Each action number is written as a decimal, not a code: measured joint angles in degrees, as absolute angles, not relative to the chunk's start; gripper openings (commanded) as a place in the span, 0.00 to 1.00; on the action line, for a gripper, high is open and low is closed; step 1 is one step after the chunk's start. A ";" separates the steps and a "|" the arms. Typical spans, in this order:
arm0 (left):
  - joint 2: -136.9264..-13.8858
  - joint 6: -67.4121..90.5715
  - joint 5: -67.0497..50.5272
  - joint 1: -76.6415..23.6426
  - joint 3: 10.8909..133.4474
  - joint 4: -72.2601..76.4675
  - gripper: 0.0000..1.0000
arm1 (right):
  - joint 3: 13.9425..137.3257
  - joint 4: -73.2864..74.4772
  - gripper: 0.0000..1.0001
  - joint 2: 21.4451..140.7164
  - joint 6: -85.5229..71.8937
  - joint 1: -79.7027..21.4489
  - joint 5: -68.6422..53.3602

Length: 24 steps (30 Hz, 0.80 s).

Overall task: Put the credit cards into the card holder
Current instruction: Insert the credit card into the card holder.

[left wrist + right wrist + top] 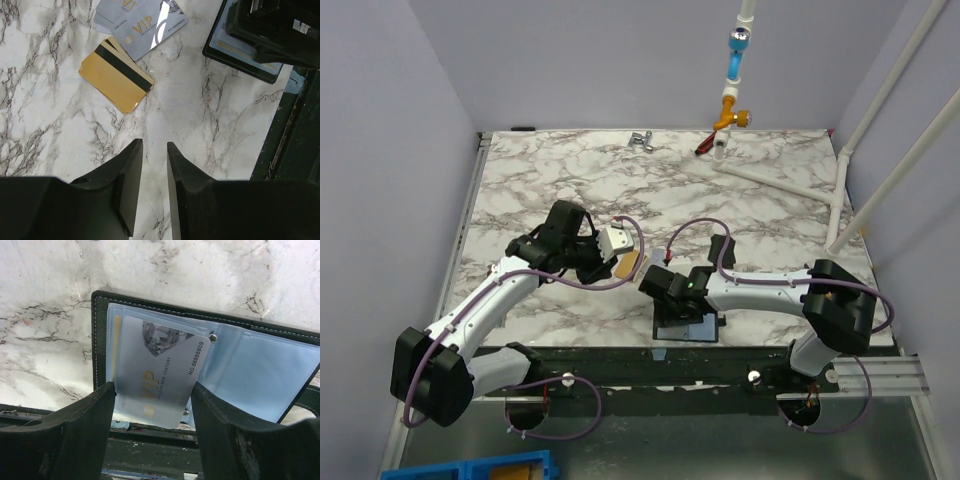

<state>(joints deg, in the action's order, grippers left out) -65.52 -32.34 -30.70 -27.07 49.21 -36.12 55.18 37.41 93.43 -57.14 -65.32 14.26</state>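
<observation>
While the right claw (152, 390) hangs with its two fingers spread wide on either side of a grey-blue card (155, 365), I cannot tell if it is pinching that card or only standing around it. The card lies tilted on the bluish see-through pockets of the open black card holder (150, 301), near the front edge of the marble table (45, 340). The left claw (155, 147) is almost closed, with a thin gap and nothing in it, and just past its tips lies a gold card (117, 82) with a dark stripe, right beside a small pile of more grey-blue cards (142, 22).
</observation>
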 measured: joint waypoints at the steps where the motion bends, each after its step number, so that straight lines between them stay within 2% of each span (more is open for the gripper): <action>1: -65.54 -32.34 -30.70 -27.07 49.28 -36.14 0.27 | 55.18 37.41 0.63 93.38 -57.21 -65.32 14.52; 5: -65.82 -32.34 -30.70 -27.07 50.24 -36.32 0.27 | 55.37 37.76 0.65 93.36 -57.21 -65.32 15.62; 7: -65.87 -32.34 -30.70 -27.05 50.85 -36.36 0.27 | 55.81 38.02 0.74 93.36 -57.21 -65.32 15.99; 10: -66.06 -32.36 -30.70 -27.05 51.86 -36.53 0.27 | 56.47 38.30 0.93 92.90 -57.21 -65.34 16.78; 12: -66.48 -32.36 -30.70 -27.05 52.69 -36.75 0.28 | 56.88 38.94 1.00 91.37 -57.01 -65.34 17.63; 16: -68.42 -32.01 -30.72 -27.07 56.03 -38.26 0.29 | 59.18 39.77 1.00 85.65 -55.20 -64.38 19.22; 19: -70.08 -31.14 -30.87 -27.07 59.48 -39.07 0.34 | 61.43 39.62 1.00 81.19 -53.08 -61.32 19.64; 24: -74.83 -28.14 -31.38 -27.66 67.05 -39.48 0.36 | 58.39 36.29 0.99 75.13 -48.88 -45.41 17.43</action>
<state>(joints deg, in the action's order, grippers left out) -74.83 -28.14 -31.38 -27.66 67.05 -39.48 58.39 36.29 75.13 -48.88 -45.41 17.43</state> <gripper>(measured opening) 0.353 0.998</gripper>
